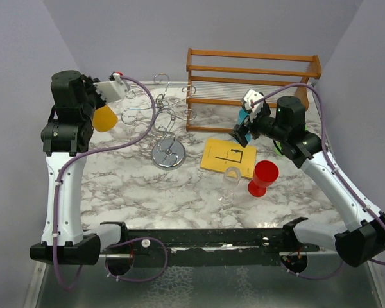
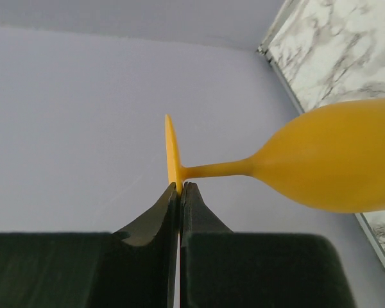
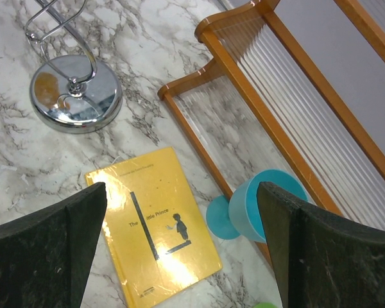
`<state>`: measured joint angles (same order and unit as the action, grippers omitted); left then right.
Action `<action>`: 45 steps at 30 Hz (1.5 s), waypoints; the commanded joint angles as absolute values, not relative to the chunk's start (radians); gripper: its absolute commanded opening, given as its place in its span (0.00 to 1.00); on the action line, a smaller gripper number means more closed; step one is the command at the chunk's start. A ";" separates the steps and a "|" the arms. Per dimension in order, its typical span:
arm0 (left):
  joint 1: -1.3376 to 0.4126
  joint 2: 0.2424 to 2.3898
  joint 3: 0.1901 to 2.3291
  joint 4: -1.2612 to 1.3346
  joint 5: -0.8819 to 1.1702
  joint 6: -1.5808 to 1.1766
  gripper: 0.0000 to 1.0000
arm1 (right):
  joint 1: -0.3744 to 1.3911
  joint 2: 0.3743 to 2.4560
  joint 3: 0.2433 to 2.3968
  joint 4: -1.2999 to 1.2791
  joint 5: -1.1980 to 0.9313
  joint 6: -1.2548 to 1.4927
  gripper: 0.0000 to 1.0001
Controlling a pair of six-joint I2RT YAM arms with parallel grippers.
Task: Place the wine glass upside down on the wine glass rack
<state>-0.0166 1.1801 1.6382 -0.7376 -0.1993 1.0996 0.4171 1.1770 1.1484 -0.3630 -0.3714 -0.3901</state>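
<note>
My left gripper is shut on the edge of the foot of a yellow wine glass, which it holds in the air with the stem upright and the bowl hanging down. In the top view the yellow glass hangs at the left gripper, just left of the silver wire wine glass rack with its round shiny base. My right gripper is open and empty, above a yellow book and a teal glass standing upright. The right gripper also shows in the top view.
A wooden slatted rack stands at the back right. The yellow book lies in front of it. A clear glass and a red glass stand near the front. The teal glass stands by the wooden rack.
</note>
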 commanded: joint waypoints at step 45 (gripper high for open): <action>-0.136 1.364 1.650 -0.645 0.316 1.334 0.00 | 0.398 1.193 1.106 -0.334 -0.388 -0.417 1.00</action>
